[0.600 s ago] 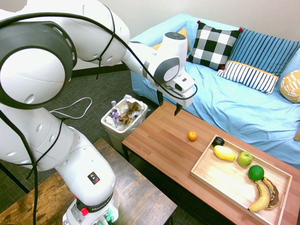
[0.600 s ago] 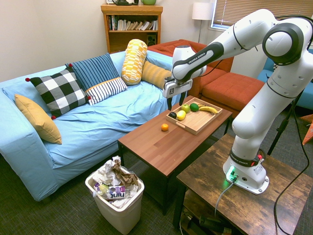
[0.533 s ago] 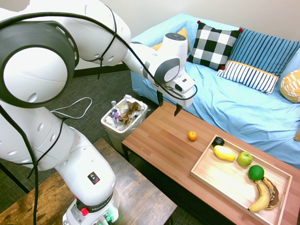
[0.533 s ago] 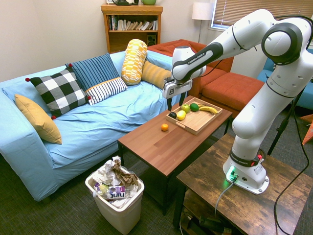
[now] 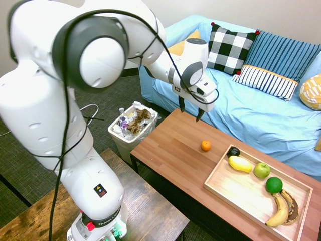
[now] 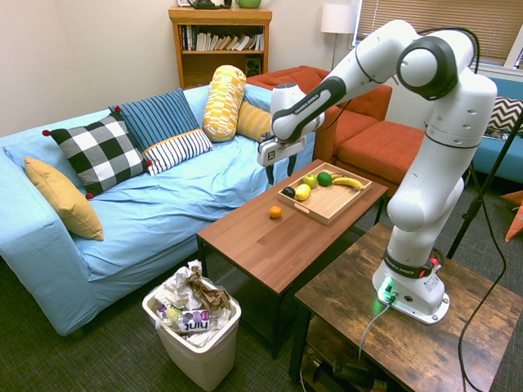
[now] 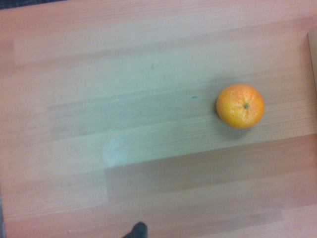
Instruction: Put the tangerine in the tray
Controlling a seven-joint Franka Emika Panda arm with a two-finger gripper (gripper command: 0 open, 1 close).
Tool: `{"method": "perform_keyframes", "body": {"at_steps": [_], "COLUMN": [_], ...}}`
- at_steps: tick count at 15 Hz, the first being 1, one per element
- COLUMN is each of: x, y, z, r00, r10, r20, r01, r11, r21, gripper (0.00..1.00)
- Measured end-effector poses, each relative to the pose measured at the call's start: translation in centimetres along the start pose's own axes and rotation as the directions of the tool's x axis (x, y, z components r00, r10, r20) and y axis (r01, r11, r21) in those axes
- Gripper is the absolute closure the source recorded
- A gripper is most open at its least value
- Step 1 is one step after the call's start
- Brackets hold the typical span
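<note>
Both fingers (image 5: 182,103) spread apart, holding nothing.

Opposite exteriors share tabletop (image 5: 170,150); wrist looks down close.

a living room: blue sofa (image 6: 122,196), bookshelf (image 6: 219,41), floor lamp (image 6: 338,20).

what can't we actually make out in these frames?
- Tray: wrist view shows only a sliver, cut by the picture's edge.
- Dark fruit at the tray's corner: too small in both exterior views to identify.
- Brown item beside the banana: partly hidden by it in the first exterior view.
- Tangerine underside: hidden against the tabletop.
- Gripper: only a dark fingertip shows in the wrist view.
</note>
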State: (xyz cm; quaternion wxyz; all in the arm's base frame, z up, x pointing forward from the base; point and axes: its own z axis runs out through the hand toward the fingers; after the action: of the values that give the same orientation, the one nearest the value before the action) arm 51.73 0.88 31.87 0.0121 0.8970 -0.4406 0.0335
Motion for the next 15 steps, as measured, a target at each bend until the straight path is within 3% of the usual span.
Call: {"method": "perform_keyframes", "body": {"at_steps": [10,15], "x": [8.0,9.6], "y": [-1.8,-2.4], "z": [15.4,20.2], "r00": [0.983,0.975], "r10": [0.179,0.217], "r20": [0.049,0.050], "r01": [-0.174,-0.210], "r11": [0.980,0.970], "r21": [-0.096,-0.119], "gripper": [0.00,0.00]}}
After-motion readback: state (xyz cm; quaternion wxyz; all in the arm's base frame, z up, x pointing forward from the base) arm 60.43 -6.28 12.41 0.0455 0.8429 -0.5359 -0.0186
